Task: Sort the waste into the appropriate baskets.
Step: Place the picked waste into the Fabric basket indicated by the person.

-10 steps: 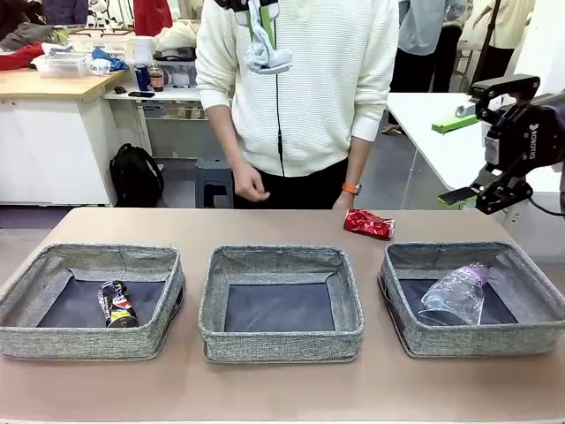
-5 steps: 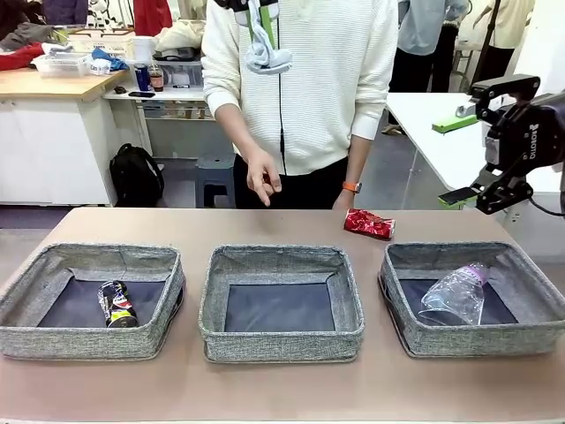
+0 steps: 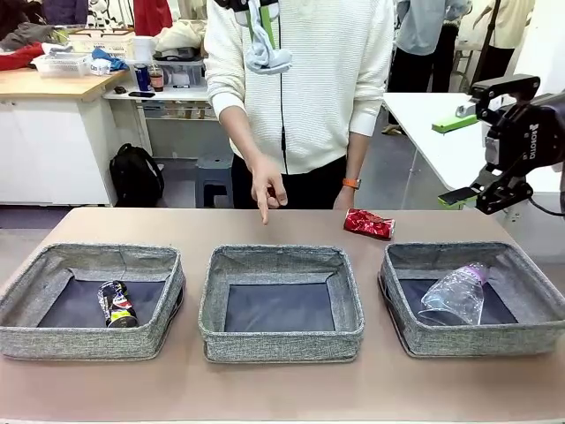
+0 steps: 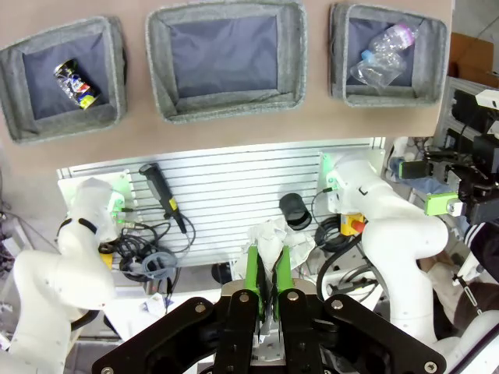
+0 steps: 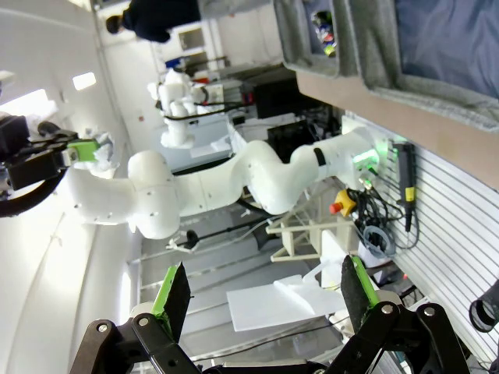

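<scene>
Three grey baskets stand in a row: left basket (image 3: pixel 88 340), middle basket (image 3: pixel 281 336), right basket (image 3: pixel 477 340). A dark drink can (image 3: pixel 116 305) lies in the left one and a clear plastic bottle (image 3: pixel 455 296) in the right one. The middle basket holds nothing. A crushed red can (image 3: pixel 368 223) lies on the table behind the right basket. High above the middle, my left gripper (image 3: pixel 262 26) is shut on a white paper wad (image 3: pixel 269 57), also seen as the wad (image 4: pixel 273 238) between its fingers (image 4: pixel 251 273). My right gripper (image 3: pixel 457 161) hangs open at the far right, above the table's edge.
The person stands at the far side, one hand (image 3: pixel 265 190) pointing a finger down at the table behind the middle basket. The other hand rests near the red can. A white table (image 3: pixel 424 132) stands behind on the right.
The person's hand has come forward and down, from hanging by the body to pointing at the table behind the middle basket. Both arms have stayed still.
</scene>
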`<state>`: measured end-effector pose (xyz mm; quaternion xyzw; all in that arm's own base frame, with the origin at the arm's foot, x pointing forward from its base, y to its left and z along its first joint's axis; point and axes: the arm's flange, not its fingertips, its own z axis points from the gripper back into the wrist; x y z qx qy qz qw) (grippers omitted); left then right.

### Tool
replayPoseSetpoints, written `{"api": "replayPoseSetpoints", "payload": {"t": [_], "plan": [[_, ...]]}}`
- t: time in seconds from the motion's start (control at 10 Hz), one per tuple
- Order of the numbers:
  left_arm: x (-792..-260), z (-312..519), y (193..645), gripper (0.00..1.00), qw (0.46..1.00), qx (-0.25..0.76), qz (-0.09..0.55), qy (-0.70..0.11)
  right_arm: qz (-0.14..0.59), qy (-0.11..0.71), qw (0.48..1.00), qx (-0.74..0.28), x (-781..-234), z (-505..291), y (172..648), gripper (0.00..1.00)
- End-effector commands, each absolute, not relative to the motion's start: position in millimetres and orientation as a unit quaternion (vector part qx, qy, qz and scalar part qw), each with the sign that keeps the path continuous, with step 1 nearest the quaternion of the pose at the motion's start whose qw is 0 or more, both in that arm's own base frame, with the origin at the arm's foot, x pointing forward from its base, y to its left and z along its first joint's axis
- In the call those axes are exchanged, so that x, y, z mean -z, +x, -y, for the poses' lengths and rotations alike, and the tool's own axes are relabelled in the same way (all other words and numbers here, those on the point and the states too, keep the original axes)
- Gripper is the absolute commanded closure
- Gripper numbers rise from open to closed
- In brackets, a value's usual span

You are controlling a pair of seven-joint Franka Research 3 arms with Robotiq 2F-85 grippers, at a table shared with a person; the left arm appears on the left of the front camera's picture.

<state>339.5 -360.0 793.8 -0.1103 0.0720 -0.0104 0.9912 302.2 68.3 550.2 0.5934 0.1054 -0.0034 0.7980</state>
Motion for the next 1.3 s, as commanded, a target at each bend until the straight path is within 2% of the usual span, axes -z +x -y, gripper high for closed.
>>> {"api": "replayPoseSetpoints", "payload": {"t": [0.0, 0.4, 0.6, 1.0, 1.2], "plan": [[-793.5, 359.3, 337.3, 0.93, 0.992, 0.008, -0.069, -0.106, -0.110, 0.600, 0.792, 0.009, -554.2, -69.8, 301.6, 0.00], [-793.8, 360.0, 339.5, 0.93, 0.991, 0.010, -0.072, -0.110, -0.110, 0.600, 0.792, 0.009, -554.2, -69.8, 301.6, 0.00], [-768.9, 357.0, 330.8, 0.93, 0.991, 0.048, -0.061, -0.114, -0.110, 0.600, 0.792, 0.009, -554.2, -69.8, 301.6, 0.00], [-667.5, 349.2, 308.6, 0.93, 0.992, 0.018, -0.047, -0.116, -0.110, 0.600, 0.792, 0.009, -554.2, -69.8, 301.6, 0.00], [-606.8, 349.4, 314.1, 0.93, 0.994, 0.023, -0.037, -0.102, -0.110, 0.600, 0.792, 0.009, -554.2, -69.8, 301.6, 0.00]]}}
